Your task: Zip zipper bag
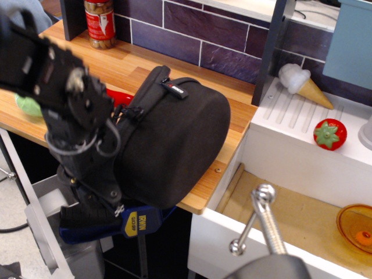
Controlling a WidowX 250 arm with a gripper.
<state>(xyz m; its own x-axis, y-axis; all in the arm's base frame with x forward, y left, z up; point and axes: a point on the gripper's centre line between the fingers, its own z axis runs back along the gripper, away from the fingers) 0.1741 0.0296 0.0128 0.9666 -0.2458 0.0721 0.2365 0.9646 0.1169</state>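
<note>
One arm: gripper low against the case's left edge; jaw opening hidden, hold unclear.
Zipper bag: on the wooden counter, overhanging its front edge.
Handling: semi-stiff, bulky, likely to slide; best taken at the zipper pull, not visible here.

A wooden counter carries the zipper bag, a red-labelled jar and a green toy.

Black arm low at left, claw hidden
</note>
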